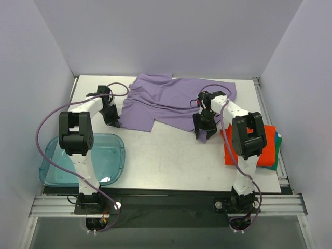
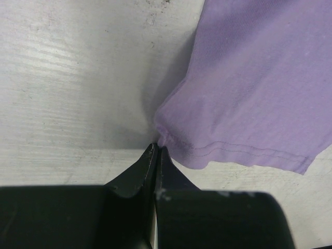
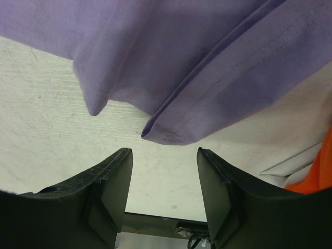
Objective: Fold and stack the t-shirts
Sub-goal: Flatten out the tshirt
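Along the far edge of the bench (image 1: 166,155), lavender t-shirt (image 1: 171,101) is lying rumpled. Left end effector (image 2: 157,150) is pinching its near-left hem corner. Right end effector (image 3: 163,151) is hanging spread just short of the near-right corner, likely pairing grips for flattening.

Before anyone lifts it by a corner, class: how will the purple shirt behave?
Probably floppy: the purple shirt lies wrinkled. Likely light, since the cloth looks thin at its hem. Pushed across the table, it would probably bunch.

Rumpled lavender t-shirt (image 1: 171,101) on table (image 1: 166,161)
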`<move>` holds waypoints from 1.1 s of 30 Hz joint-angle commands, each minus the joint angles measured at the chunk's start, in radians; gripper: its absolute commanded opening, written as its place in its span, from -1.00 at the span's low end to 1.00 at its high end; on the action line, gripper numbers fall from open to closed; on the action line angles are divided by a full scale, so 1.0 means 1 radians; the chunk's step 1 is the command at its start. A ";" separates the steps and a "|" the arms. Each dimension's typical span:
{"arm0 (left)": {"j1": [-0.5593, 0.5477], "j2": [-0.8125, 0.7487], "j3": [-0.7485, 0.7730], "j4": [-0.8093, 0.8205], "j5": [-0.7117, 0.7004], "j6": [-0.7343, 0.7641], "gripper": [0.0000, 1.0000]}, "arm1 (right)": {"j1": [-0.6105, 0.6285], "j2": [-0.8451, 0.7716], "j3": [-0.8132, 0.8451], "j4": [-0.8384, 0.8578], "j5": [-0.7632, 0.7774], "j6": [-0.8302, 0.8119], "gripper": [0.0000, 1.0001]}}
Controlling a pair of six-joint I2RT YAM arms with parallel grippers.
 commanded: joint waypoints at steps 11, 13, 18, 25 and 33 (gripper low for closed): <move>0.010 -0.072 -0.026 0.039 0.029 -0.029 -1.00 | 0.037 0.022 0.009 -0.037 0.068 -0.043 -0.11; 0.010 -0.074 -0.028 0.042 0.032 -0.034 -1.00 | 0.040 0.025 0.012 -0.036 0.072 -0.047 -0.14; 0.008 -0.077 -0.032 0.045 0.034 -0.041 -1.00 | 0.050 0.030 0.021 -0.034 0.072 -0.053 -0.21; 0.008 -0.081 -0.045 0.048 0.031 -0.046 -1.00 | 0.070 0.038 0.020 -0.029 0.072 -0.063 -0.28; 0.010 -0.080 -0.043 0.047 0.034 -0.043 -1.00 | 0.083 0.062 0.032 -0.029 0.115 -0.064 -0.30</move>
